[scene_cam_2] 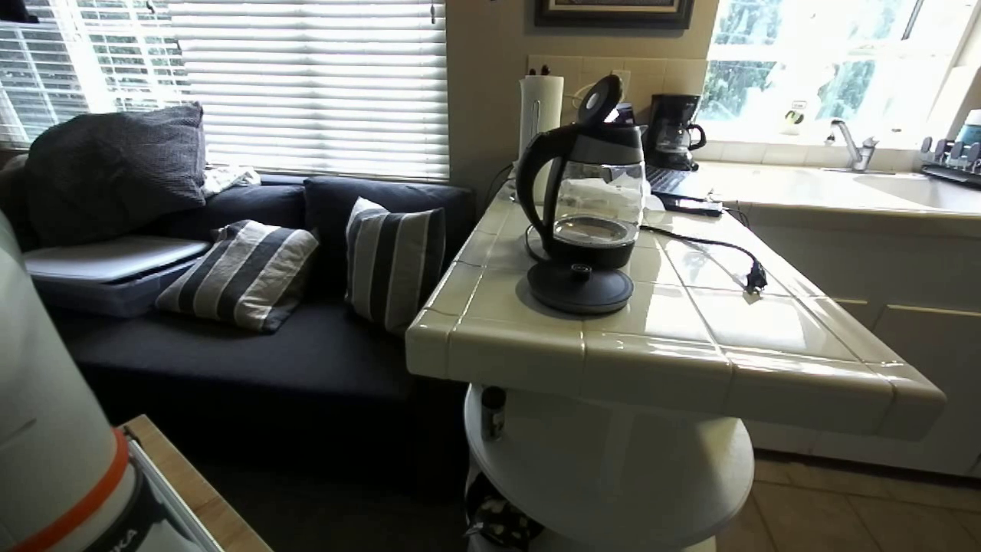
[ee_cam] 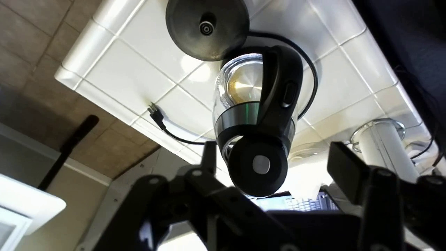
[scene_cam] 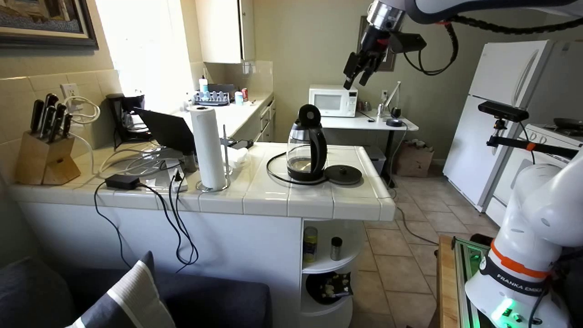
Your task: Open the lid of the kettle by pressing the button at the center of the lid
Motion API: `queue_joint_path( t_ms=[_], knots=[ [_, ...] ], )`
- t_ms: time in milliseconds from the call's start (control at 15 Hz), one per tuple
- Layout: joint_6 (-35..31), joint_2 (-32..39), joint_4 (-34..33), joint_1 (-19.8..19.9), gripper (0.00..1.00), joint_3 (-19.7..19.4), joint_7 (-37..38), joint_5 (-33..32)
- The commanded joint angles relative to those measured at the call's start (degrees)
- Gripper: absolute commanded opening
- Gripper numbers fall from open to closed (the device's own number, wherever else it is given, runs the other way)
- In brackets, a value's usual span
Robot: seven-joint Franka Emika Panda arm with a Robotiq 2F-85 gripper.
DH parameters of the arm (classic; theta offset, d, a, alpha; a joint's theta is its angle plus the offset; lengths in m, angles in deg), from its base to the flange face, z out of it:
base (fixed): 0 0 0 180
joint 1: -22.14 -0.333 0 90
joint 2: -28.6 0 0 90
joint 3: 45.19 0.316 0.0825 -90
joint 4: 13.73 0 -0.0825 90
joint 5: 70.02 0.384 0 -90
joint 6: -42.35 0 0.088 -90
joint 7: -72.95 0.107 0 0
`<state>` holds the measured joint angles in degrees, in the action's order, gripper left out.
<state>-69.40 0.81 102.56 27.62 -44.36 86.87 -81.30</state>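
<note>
At wrist-view lower centre, the lid (ee_cam: pixel 249 167) stands raised; the gripper (scene_cam: pixel 355 84) is spread wide. Downward contact could reclose the lid or tip the kettle (ee_cam: pixel 238 115).

The black band (scene_cam: pixel 514 281) around the white robot base (scene_cam: pixel 524 306) carries the brand marking "FRANKA EMIKA" in light capitals. In an exterior view, the legible portion of this band (scene_cam_2: pixel 123 529) reads "KA", at the lower edge.
</note>
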Motion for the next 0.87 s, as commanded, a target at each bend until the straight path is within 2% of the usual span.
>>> queue_joint_path(
  t_ms=[0,200,400,467,600,800],
  knots=[
    [-3.45,-4.93,5.36,-1.89,1.0,-4.05,-13.41,0.58],
    [-3.56,-6.91,7.01,-3.38,1.0,-9.78,-27.06,1.88],
    [-6.17,-7.68,8.46,-6.54,0.99,-18.6,-40.26,2.46],
    [-3.63,-5.85,5.81,-2.85,0.99,-13.11,-33.63,1.31],
    [-5.03,-6.19,6.74,-3.74,1.0,-16.99,-39.09,2.13],
    [-5.21,-6.29,7.02,-4.47,1.0,-17.53,-40.12,2.3]
  ],
)
